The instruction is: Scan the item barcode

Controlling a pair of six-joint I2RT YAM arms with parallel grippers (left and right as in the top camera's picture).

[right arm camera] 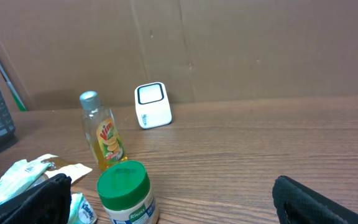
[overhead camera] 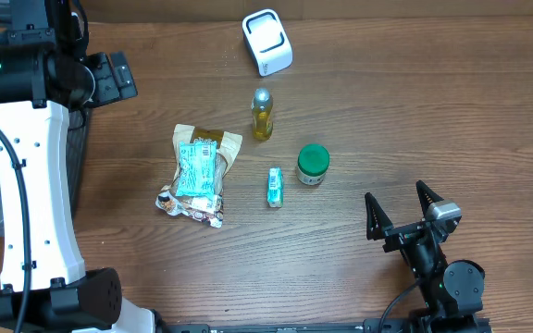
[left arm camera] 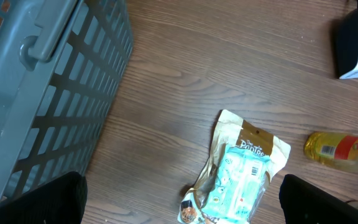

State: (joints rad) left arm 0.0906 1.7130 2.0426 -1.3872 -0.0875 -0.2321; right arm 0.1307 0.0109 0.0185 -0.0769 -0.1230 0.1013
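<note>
The teal sachet (overhead camera: 197, 168) is lying on a brown snack pouch (overhead camera: 213, 146) mid-table, well apart from the white barcode scanner (overhead camera: 267, 42) at the far edge. I am judging that a grab here risks lifting both packets together, or covering the barcode. Both pincers are gaping wide, holding nothing: the left gripper (overhead camera: 117, 79) hovering by the grey basket (left arm camera: 55, 93), the right gripper (overhead camera: 396, 194) waiting at the near edge.

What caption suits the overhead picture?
Green-lidded jar, yellow bottle, packets and white scanner on table; right gripper open.
</note>
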